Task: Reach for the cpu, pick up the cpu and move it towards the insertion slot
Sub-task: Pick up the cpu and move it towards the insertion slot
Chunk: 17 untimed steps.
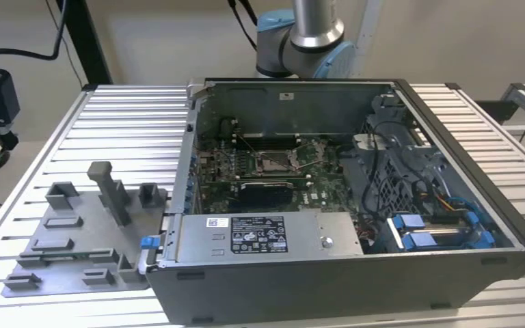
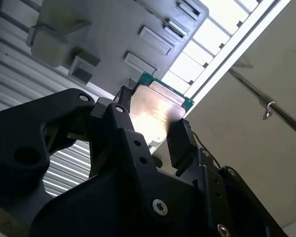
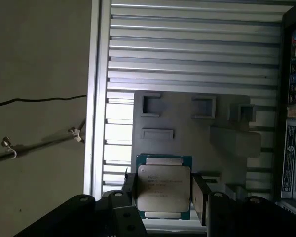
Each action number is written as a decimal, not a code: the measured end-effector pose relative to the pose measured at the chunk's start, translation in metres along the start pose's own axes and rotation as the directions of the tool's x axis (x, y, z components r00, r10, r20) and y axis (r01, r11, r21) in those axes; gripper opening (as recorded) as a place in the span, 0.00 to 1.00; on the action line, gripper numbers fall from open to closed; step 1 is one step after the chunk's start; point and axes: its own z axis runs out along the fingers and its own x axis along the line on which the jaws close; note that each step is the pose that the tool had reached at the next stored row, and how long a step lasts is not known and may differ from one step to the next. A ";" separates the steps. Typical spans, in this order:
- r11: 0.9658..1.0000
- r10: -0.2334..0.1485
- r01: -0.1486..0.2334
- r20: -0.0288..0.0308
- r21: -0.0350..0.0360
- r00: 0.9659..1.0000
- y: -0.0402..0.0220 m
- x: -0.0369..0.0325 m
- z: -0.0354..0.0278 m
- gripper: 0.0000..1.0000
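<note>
In both wrist views my gripper (image 3: 165,193) (image 2: 151,124) is shut on the cpu (image 3: 164,185) (image 2: 157,106), a flat square chip with a silvery face and a green rim. One black finger (image 3: 130,190) presses each of two opposite edges. The chip hangs above the grey plastic tray (image 3: 187,133) (image 2: 113,34) and the ribbed table. The insertion slot (image 1: 276,160), a silver-framed socket with a dark centre, lies on the green board inside the open computer case (image 1: 335,198) in the exterior view.
The grey tray (image 1: 71,239) with upright posts lies on the ribbed table (image 1: 126,130) at the exterior view's left, beside the case. A power supply (image 1: 258,236), cables and blue drive brackets (image 1: 426,229) crowd the case. The arm's base (image 1: 303,41) stands behind it.
</note>
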 end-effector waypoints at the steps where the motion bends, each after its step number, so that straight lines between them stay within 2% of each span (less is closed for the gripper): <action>1: 1.000 0.000 0.000 0.000 0.000 1.000 0.0000 0.0000 0.0000 0.00; 6: 1.000 0.000 0.000 0.000 0.000 1.000 0.0000 -0.0003 -0.0001 0.00; 9: 1.000 0.000 0.000 0.000 0.000 1.000 -0.0001 -0.0033 0.0000 0.00; 13: 1.000 0.000 0.000 0.000 0.000 1.000 -0.0005 -0.0158 0.0000 0.00; 17: 1.000 0.000 0.000 -0.001 0.000 1.000 -0.0010 -0.0318 0.0001 0.00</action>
